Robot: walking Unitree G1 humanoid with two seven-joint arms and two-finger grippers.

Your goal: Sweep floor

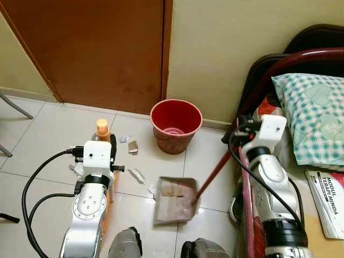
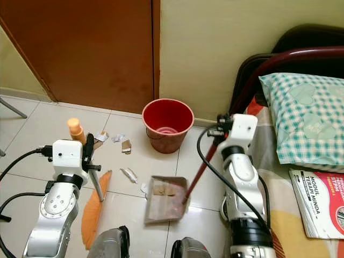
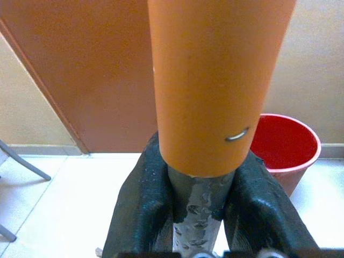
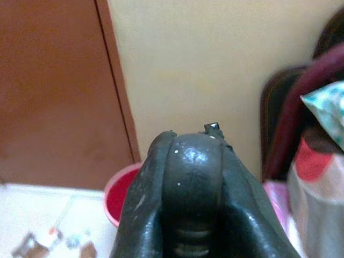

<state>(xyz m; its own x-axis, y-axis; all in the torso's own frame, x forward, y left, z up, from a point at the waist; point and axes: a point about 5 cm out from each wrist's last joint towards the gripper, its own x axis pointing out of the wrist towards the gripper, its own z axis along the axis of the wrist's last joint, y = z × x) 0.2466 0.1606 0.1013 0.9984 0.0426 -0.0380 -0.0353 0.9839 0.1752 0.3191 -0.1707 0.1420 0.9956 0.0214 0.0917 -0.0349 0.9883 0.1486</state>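
My left gripper (image 2: 87, 151) is shut on the broom's grey shaft (image 3: 198, 207), just below its orange grip (image 1: 102, 129). The broom stands nearly upright, its orange bristles (image 2: 94, 208) resting on the tiles. My right gripper (image 2: 217, 132) is shut on the top of the dustpan's red handle (image 2: 196, 171). The dustpan (image 1: 174, 201) is moving between the arms, with some scraps and dust in it. Paper scraps (image 1: 133, 145) lie on the white tiles left of the red bucket (image 1: 176, 124), and another scrap (image 2: 129, 174) lies closer to the pan.
A brown door (image 1: 102, 48) and a cream wall close off the far side. A bed with a checked pillow (image 2: 303, 118) and a red booklet (image 2: 322, 201) runs along the right. A chair leg (image 1: 16, 107) slants in at the far left. My own feet (image 2: 110, 244) show at the bottom.
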